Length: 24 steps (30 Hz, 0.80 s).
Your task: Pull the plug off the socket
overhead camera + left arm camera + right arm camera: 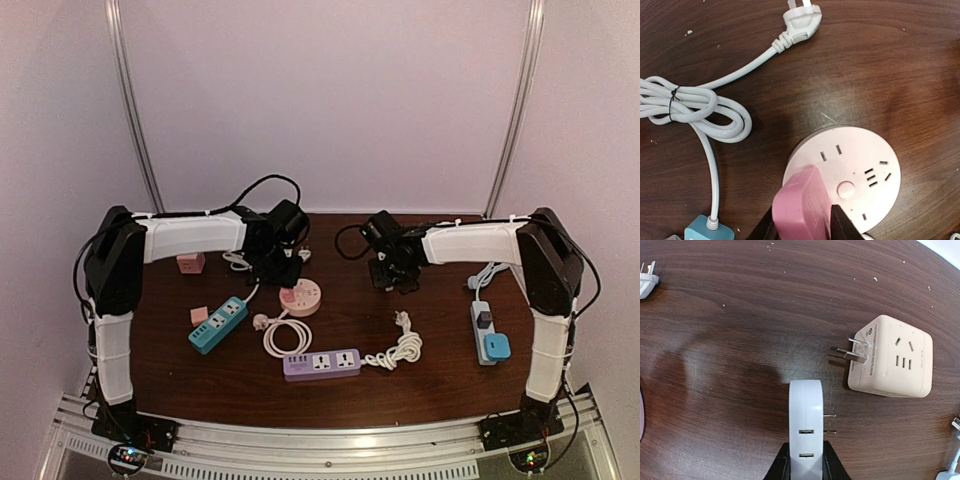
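Observation:
A round pale pink socket [855, 165] lies on the dark wood table, and also shows in the top view [300, 297]. My left gripper [802, 222] is shut on a pink plug [800, 205] at the socket's near left edge; its prongs are hidden. In the top view the left gripper [275, 262] sits just behind the socket. My right gripper [806, 462] is shut on a white USB adapter plug [806, 420] held over bare table, its prongs pointing right. In the top view the right gripper [395, 272] is at centre right.
A cream cube adapter [890, 357] lies on its side near the right gripper. A coiled white cable [695, 107] with a white plug [801, 20] lies left of the socket. A teal strip [218, 324], a purple strip [321, 364], a white strip [484, 332] and a pink cube [190, 263] lie around.

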Each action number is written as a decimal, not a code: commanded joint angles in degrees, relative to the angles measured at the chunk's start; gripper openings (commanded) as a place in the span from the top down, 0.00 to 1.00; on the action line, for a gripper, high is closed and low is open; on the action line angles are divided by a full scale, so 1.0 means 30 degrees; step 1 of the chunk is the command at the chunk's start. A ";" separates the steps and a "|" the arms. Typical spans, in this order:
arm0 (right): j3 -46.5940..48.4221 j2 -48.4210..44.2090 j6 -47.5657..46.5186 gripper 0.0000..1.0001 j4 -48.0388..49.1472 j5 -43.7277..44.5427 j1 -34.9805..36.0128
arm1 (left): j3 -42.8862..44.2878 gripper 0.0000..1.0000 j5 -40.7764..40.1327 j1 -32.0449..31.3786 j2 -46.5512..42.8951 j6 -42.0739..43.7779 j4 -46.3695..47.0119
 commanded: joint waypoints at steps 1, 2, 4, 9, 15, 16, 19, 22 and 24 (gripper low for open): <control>0.0600 0.0056 0.0080 0.78 0.0042 -0.0347 0.0221 | -0.0346 0.66 0.0040 0.0271 -0.0871 0.0233 0.0238; 0.0613 0.0056 0.0142 0.76 0.0103 -0.0548 0.0241 | -0.0374 0.67 0.0076 0.0278 -0.0900 0.0268 0.0279; 0.0642 0.0084 0.0264 0.74 0.0155 -0.0892 0.0315 | -0.0475 0.68 0.0233 0.0329 -0.0958 0.0292 0.0390; 0.0756 0.0097 0.0459 0.65 0.0370 -0.1661 0.0540 | -0.0724 0.70 0.0448 0.0366 -0.1084 0.0323 0.0617; 0.0585 -0.0096 0.0977 0.64 0.1685 -0.4277 0.0688 | -0.0975 0.73 0.0540 0.0396 -0.1277 0.0352 0.0762; 0.0545 -0.0142 0.1071 0.64 0.2033 -0.4881 0.0739 | -0.1009 0.74 0.0582 0.0396 -0.1317 0.0374 0.0791; 0.0250 -0.0173 0.1613 0.65 0.3716 -0.7519 0.0791 | -0.1106 0.75 0.0642 0.0426 -0.1387 0.0422 0.0820; -0.0289 -0.0001 0.2743 0.69 0.6128 -1.0751 0.0788 | -0.1115 0.78 0.0764 0.0454 -0.1415 0.0466 0.0830; -0.0792 0.0221 0.3937 0.77 0.8120 -1.2784 0.0802 | -0.1115 0.79 0.0853 0.0454 -0.1415 0.0501 0.0854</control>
